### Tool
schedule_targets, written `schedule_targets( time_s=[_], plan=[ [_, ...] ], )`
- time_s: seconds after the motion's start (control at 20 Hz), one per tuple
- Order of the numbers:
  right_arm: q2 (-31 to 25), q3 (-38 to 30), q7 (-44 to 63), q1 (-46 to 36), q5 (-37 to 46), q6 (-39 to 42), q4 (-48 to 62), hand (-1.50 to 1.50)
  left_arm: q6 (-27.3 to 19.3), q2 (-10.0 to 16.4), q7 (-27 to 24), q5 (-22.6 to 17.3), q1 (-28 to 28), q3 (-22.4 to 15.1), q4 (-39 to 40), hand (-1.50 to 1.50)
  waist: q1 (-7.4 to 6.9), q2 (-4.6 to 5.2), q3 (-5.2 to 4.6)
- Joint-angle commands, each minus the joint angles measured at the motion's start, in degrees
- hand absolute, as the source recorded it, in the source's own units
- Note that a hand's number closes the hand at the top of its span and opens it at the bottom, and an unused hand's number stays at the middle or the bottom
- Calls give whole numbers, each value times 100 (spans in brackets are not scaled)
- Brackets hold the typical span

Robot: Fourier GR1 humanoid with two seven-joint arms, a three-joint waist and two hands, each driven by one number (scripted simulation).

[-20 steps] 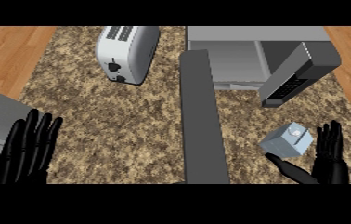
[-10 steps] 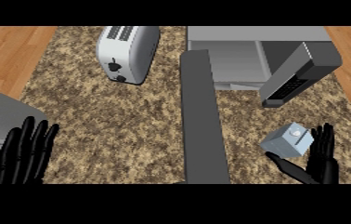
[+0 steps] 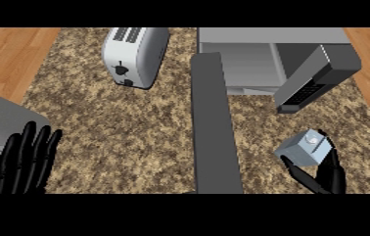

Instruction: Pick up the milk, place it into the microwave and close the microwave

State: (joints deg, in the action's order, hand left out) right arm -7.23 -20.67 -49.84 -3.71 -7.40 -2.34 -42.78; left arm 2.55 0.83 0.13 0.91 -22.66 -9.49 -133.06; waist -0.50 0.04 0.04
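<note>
The milk (image 3: 306,147) is a small grey-blue carton with a round cap, standing on the speckled counter at the lower right. My right hand (image 3: 323,174) is just below it, fingers curling over the carton's right side and thumb reaching under its left side, closing round it. The microwave (image 3: 249,59) sits at the top right with its door (image 3: 316,78) swung open on the left, toward me, and nothing shows inside it. My left hand (image 3: 27,159) rests open at the lower left edge, fingers up.
A silver toaster (image 3: 133,55) lies at the top left of the counter. A long dark grey bar (image 3: 215,127) runs down the middle, between the two hands. A grey slab (image 3: 18,120) shows at the left edge, with wooden floor (image 3: 18,59) beyond the counter.
My right hand has moved left and closed in on the milk carton. The left hand has dropped lower. The carton stays in place.
</note>
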Motion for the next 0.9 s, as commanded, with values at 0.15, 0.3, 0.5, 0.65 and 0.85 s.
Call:
schedule_targets(
  time_s=[0.15, 0.3, 0.5, 0.65, 0.85],
  plan=[
    [-131, 128, -1005, -322, 460, -490, 555, 150, -11, 22, 136, -55, -136, -13, -232, -150, 5, -4, 0],
    [-56, 234, -923, -235, 103, 609, 319, 150, 57, 151, 227, -262, 56, 292, -186, -150, 29, -7, -2],
    [49, 632, -749, -23, 184, 913, -309, 150, 65, -3, -214, -97, -506, -49, -187, -150, 29, -23, -9],
    [307, 870, -409, 336, 186, 570, -1234, 150, 103, 33, -207, -96, -630, -32, -323, -150, 48, -24, -10],
    [106, 1316, -945, 79, 534, 1354, -577, 150, -27, -62, 29, 7, -341, -145, -224, -150, 25, -5, 0]
  ],
)
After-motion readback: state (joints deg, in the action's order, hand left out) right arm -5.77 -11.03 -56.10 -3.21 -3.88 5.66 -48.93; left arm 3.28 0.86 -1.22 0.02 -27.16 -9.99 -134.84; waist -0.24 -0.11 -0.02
